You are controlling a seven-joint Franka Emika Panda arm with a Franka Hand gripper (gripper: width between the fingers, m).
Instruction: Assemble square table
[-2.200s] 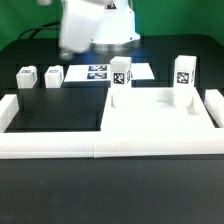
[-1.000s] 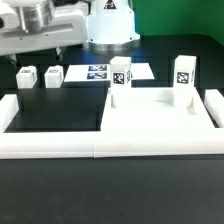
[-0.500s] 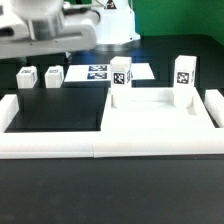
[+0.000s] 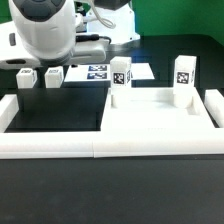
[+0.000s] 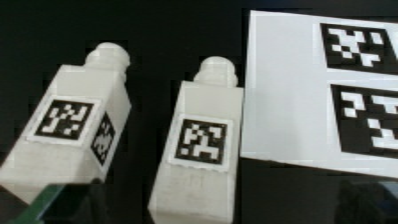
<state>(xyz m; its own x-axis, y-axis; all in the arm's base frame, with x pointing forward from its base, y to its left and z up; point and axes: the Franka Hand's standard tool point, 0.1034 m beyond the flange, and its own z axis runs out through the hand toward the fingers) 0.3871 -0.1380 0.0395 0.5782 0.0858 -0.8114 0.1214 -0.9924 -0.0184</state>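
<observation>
The wide-open, empty two-finger claw (image 4: 40,62) hangs over two small white tagged leg blocks (image 5: 71,120) beside the marker board (image 5: 338,80). The large flat white square slab (image 4: 160,118), bearing two upright legs (image 4: 121,72), lies at the exterior view's right.

The Panda arm (image 4: 108,18) reaches from its base at the back toward the exterior view's left, its bulky white wrist (image 4: 45,32) tilted well away from straight down. The gripper (image 4: 40,64) hangs low beneath it, jaws spread wide with nothing between them, the fingers barely showing in either view.
</observation>
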